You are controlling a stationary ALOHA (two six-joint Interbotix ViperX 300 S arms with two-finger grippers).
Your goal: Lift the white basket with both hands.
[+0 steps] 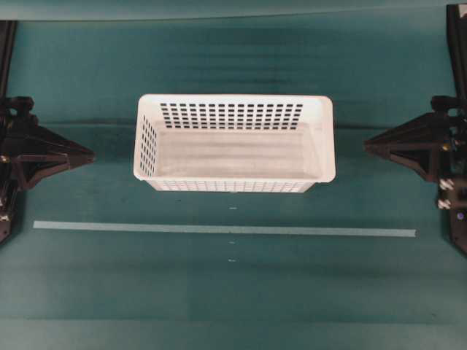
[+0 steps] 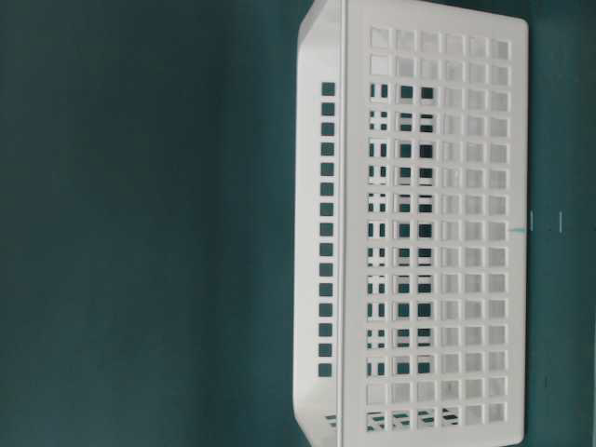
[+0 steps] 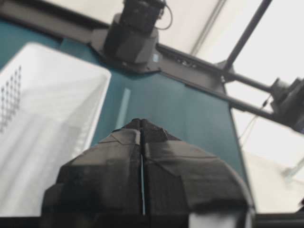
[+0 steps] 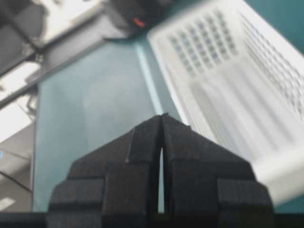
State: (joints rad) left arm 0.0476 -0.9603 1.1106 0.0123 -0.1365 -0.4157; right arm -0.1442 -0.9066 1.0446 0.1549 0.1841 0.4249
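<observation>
The white basket (image 1: 327, 138) stands empty on the teal table, in the middle of the overhead view. It also shows in the table-level view (image 2: 521, 112), in the left wrist view (image 3: 52, 123) and in the right wrist view (image 4: 247, 90). My left gripper (image 1: 92, 154) is shut and empty, a short way left of the basket's left end (image 3: 141, 122). My right gripper (image 1: 367, 145) is shut and empty, a short way right of the basket's right end (image 4: 163, 116). Neither gripper touches the basket.
A pale tape line (image 1: 219, 230) runs across the table in front of the basket. The arm bases and frame posts stand at the far left (image 1: 9, 44) and far right (image 1: 457, 44) edges.
</observation>
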